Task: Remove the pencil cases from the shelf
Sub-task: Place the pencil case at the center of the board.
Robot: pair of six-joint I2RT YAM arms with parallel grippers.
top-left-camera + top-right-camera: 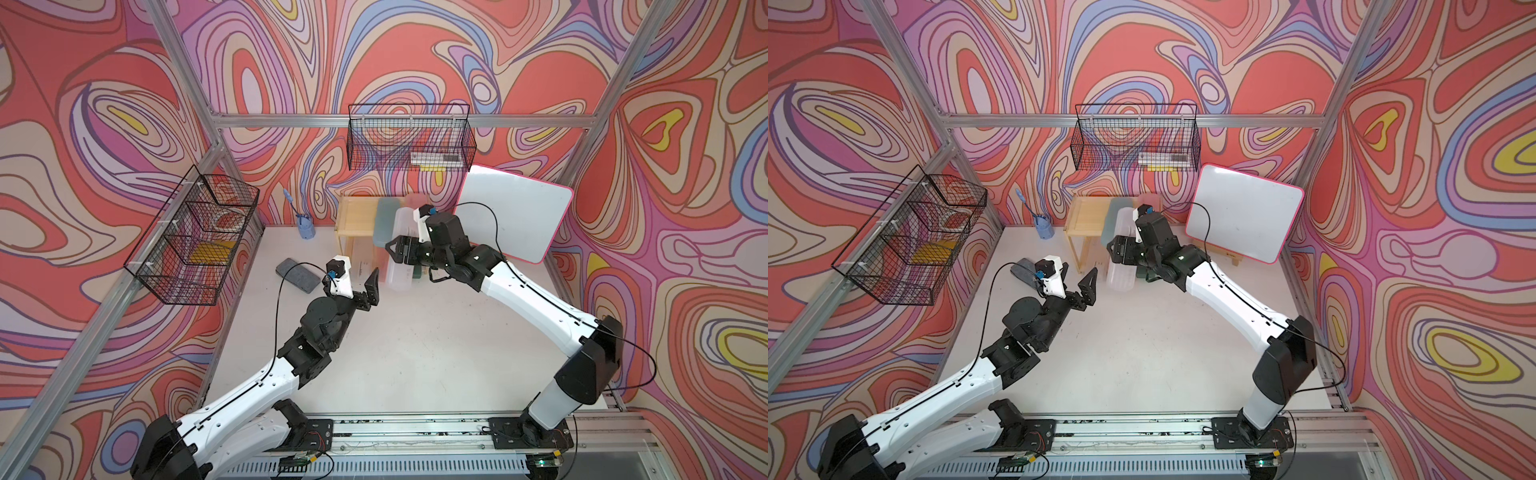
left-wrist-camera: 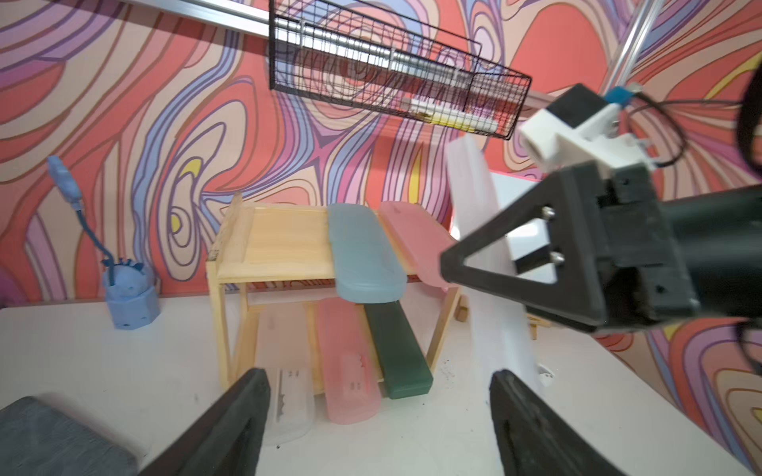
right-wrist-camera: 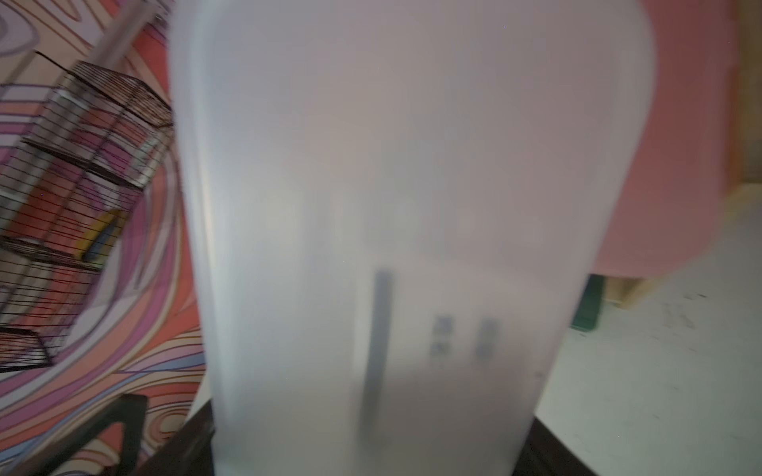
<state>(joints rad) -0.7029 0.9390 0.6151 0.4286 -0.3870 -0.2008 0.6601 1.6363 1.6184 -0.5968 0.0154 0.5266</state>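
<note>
1. Left jaws apart above desk [image 1: 415,353] in both top views; right jaws clamped on frosted clear case [image 1: 400,276] [image 1: 1121,278], tilted, just before shelf [image 1: 357,216].
2. Left wrist: teal case [image 2: 363,251], pink case [image 2: 412,243] on top tier; three more cases [image 2: 346,362] below.
3. Right wrist: frosted clear case [image 3: 391,185] blurred, filling frame.

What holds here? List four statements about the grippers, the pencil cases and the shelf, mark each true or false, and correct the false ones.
1. The right gripper is shut on a frosted clear pencil case. True.
2. The left gripper holds the teal case. False: its jaws stand open and empty, and the teal case lies on the top tier of the shelf.
3. The dark green case lies on the top tier. False: it is in the lower tier, beside a pink case.
4. A grey pouch lies on the table, off the shelf. True.
</note>
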